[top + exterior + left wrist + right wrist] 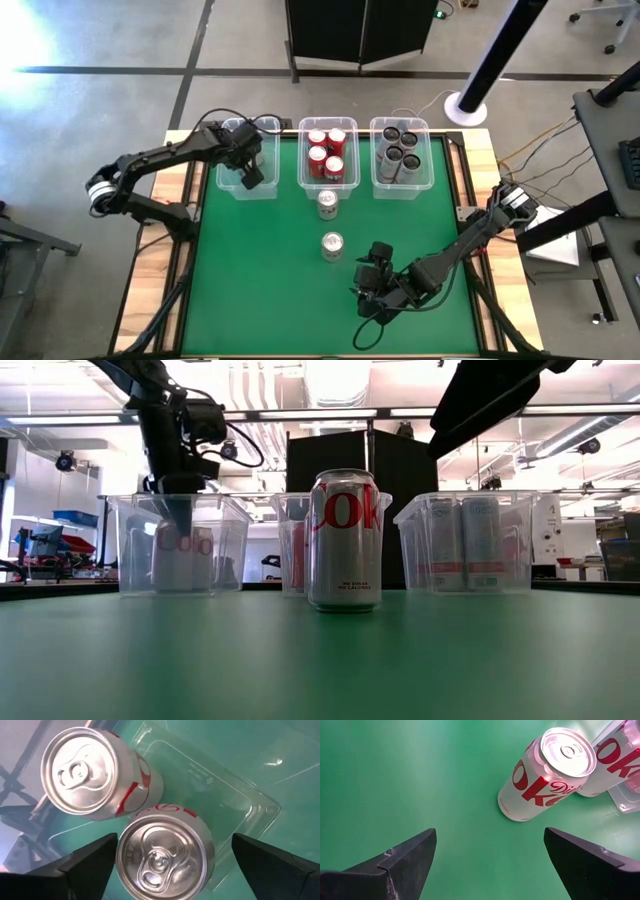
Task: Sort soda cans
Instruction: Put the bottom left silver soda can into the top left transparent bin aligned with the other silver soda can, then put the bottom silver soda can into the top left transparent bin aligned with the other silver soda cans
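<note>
Two silver-white soda cans stand upright on the green table: one [328,203] just in front of the middle bin, and one [332,245] nearer me, also seen close up in the low view [343,540]. My left gripper [251,168] reaches down into the left clear bin [232,178]. It is open, its fingers on either side of a silver can [165,855], and a second silver can [82,770] stands beside that one. My right gripper [487,855] is open and hovers near the front can [545,775]. Red cans [327,152] fill the middle bin, and silver cans [398,150] the right one.
Three clear bins stand in a row along the table's far edge, the right one [380,182] holding silver cans. The right arm [470,240] slants in from the table's right edge. Open green mat lies to the near left.
</note>
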You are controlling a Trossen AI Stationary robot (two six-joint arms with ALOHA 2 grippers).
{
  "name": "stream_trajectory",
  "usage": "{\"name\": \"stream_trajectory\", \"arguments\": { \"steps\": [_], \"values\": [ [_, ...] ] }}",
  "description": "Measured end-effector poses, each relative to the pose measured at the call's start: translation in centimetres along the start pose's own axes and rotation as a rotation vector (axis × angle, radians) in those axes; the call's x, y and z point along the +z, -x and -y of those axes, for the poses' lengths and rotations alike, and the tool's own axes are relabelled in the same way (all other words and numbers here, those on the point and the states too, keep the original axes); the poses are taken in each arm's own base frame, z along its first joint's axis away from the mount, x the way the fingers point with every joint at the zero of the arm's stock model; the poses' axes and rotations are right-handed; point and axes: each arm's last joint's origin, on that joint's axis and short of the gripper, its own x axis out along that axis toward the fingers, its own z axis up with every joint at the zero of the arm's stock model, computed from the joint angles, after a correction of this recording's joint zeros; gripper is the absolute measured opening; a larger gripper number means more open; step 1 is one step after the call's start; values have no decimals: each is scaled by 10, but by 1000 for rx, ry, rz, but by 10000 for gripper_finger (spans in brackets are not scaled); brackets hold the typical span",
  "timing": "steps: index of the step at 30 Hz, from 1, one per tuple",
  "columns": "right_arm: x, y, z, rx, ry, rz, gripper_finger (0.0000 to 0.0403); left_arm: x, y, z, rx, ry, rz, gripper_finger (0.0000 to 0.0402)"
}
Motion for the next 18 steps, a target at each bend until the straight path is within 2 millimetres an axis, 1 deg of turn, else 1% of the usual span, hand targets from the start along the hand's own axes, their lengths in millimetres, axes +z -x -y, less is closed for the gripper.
{"name": "stream_trajectory", "arguments": {
  "steps": [2, 4, 7, 11, 13, 14, 16, 18],
  "values": [
    [0, 0, 0, 0, 0, 0, 364, 1, 3, -1, 2, -2, -7, 381],
    [0, 0, 0, 0, 0, 0, 364, 6, 11, -3, -4, 1, 2, 378],
    [0, 0, 0, 0, 0, 0, 364, 16, 32, -7, -6, 23, 33, 371],
    [1, 0, 1, -28, 3, 22, 364, 28, 66, -7, -45, 49, 83, 366],
    [2, 0, 3, -62, 7, 44, 364, 31, 82, 1, -155, 43, 139, 366],
    [2, 0, 4, -77, 12, 45, 364, 32, 89, 8, -233, 20, 180, 366],
    [1, -1, 7, -97, 23, 34, 364, 32, 105, 27, -376, -44, 273, 366],
    [0, -4, 8, -107, 29, 30, 364, 27, 117, 52, -450, -121, 358, 366]
  ]
}}
